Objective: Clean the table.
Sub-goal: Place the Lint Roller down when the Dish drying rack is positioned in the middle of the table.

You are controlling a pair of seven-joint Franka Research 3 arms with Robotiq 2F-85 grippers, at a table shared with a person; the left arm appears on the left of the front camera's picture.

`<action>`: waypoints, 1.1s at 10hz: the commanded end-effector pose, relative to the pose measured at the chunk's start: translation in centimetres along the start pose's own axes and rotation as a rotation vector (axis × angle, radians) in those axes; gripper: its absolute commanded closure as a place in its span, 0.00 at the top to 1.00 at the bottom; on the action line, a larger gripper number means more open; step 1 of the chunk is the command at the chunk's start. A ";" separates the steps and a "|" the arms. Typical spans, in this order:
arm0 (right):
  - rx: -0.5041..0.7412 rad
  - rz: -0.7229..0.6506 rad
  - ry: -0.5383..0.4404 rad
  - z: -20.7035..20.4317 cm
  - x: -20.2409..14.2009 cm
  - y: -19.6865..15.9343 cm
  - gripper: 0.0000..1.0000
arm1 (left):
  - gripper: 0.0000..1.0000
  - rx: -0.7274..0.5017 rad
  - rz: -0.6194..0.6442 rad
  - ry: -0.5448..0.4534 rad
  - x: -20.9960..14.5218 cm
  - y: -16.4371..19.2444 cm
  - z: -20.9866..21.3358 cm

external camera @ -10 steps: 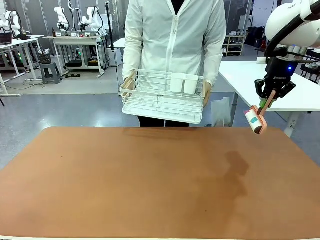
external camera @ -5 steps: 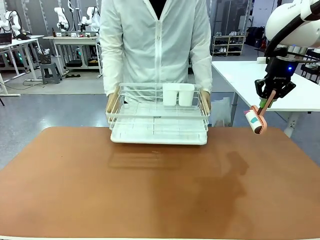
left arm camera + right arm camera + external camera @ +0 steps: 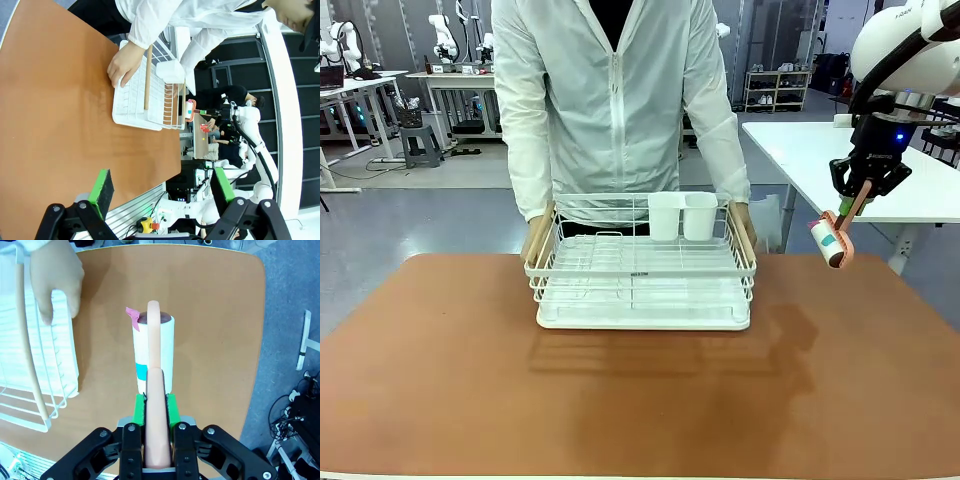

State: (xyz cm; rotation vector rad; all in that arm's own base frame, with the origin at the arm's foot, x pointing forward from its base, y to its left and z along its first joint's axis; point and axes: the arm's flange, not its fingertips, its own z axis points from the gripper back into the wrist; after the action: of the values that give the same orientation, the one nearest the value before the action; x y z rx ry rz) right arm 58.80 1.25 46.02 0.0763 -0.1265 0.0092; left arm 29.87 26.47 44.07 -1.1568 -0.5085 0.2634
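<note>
While a person in a white jacket (image 3: 620, 100) stands at the far side, the table (image 3: 440, 380) stretches wide and reddish-brown across the front view, and a white wire dish rack (image 3: 640, 275) sits on its far middle part. The person's 2 hands (image 3: 537, 238) grip the rack's pale wooden side handles (image 3: 148, 77), one at each end. 2 white cups (image 3: 682, 215) stand in the rack's far right corner. The right gripper (image 3: 863, 192) hangs above the table's far right corner, well apart from the rack, its fingers clamped on the peach handle of a lint roller (image 3: 154, 360) — the white roll with a teal patch points down toward the tabletop, clear of it. In the left wrist view the left gripper (image 3: 162, 190) has its green pads (image 3: 102, 187) spread apart with nothing between them, over the table's near edge. A smaller white table (image 3: 820, 150) stands behind, to the right.
</note>
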 end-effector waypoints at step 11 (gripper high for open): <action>0.005 -0.002 0.001 0.2 0.2 0.1 0.21 | 1.00 -0.009 -0.006 -0.007 -0.1 -0.1 0.3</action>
State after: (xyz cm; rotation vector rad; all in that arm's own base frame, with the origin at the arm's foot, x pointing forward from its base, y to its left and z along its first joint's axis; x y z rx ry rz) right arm 58.80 1.25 46.02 0.0764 -0.1265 0.0092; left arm 29.87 26.47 44.07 -1.1568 -0.5085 0.2634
